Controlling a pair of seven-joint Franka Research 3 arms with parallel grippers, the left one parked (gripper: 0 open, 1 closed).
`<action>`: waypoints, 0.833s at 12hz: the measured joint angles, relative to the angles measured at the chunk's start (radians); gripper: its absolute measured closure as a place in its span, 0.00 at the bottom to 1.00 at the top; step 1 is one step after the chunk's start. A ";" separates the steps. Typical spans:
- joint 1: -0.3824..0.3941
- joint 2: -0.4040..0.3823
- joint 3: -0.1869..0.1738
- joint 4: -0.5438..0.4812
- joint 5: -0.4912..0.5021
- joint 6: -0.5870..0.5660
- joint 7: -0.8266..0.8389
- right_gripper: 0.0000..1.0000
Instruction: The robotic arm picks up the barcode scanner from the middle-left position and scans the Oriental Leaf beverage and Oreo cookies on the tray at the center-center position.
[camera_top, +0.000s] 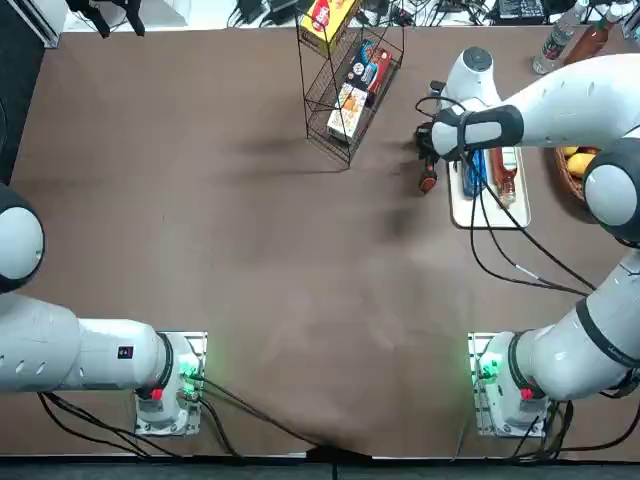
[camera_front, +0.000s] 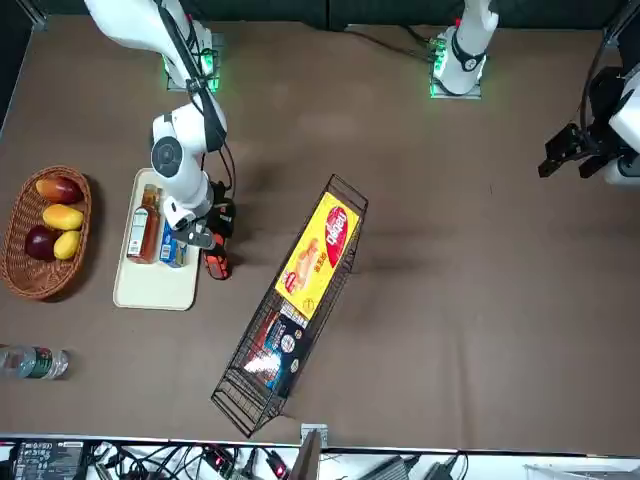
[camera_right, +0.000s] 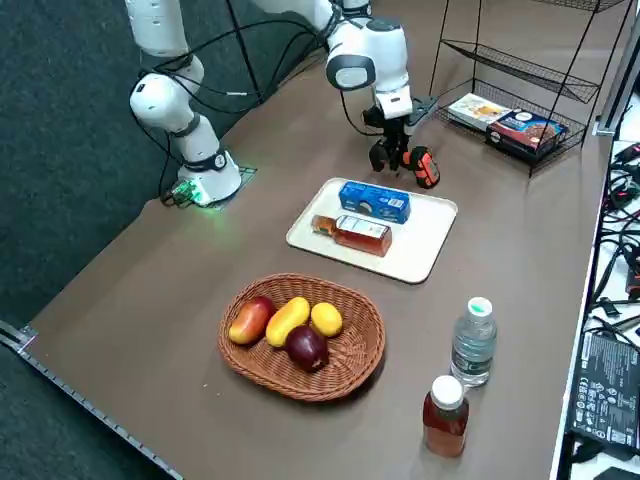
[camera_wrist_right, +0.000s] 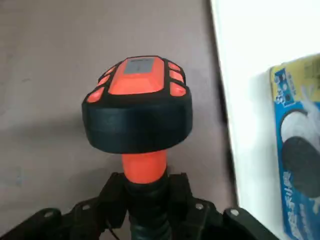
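My right gripper is shut on the red-orange handle of the barcode scanner. It holds the scanner low over the table, just beside the white tray. In the right side view the gripper hangs beyond the tray's far edge with the scanner beside it. The blue Oreo cookies and the amber Oriental Leaf beverage lie side by side on the tray. The front view shows the scanner to the right of the cookies and the bottle. The wrist view catches part of the Oreo pack.
A black wire rack holding snack boxes stands near the scanner. A wicker fruit basket sits beyond the tray from the scanner. A clear water bottle and a reddish bottle stand near the table edge.
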 joint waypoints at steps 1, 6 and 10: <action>-0.001 0.000 -0.004 0.008 -0.004 -0.002 0.000 0.57; -0.021 -0.065 -0.009 0.143 -0.009 -0.267 0.000 0.57; -0.126 -0.122 -0.011 0.301 -0.009 -0.629 -0.170 0.57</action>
